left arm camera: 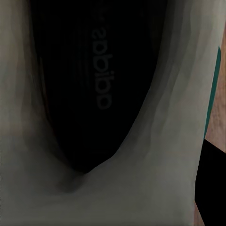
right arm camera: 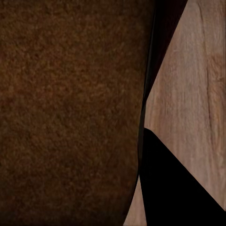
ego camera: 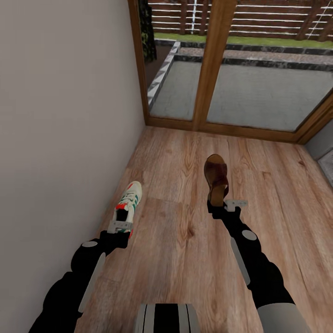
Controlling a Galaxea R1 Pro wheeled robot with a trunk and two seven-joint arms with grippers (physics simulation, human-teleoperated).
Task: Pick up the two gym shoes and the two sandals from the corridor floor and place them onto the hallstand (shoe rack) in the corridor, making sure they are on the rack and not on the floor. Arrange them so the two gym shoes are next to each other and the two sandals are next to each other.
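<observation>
A cream-white gym shoe (ego camera: 127, 203) with green stripes points away from me, close to the left wall. My left gripper (ego camera: 121, 226) is shut on its heel end. The left wrist view looks into the shoe's dark insole (left arm camera: 89, 84) and pale lining (left arm camera: 160, 155). A dark brown sandal (ego camera: 216, 178) also points away, and my right gripper (ego camera: 218, 203) is shut on its heel end. Up close in the right wrist view are the sandal's brown footbed (right arm camera: 70, 113) and one black finger (right arm camera: 169, 188) over the plank floor (right arm camera: 197, 84). The other shoe, the other sandal and the hallstand are out of view.
A plain pale wall (ego camera: 60, 138) runs along the left. A wood-framed glass door (ego camera: 208, 69) closes the corridor's far end. A grey corner (ego camera: 323, 145) of something shows at the right edge. Wood-grain floor (ego camera: 175, 249) spreads between my arms.
</observation>
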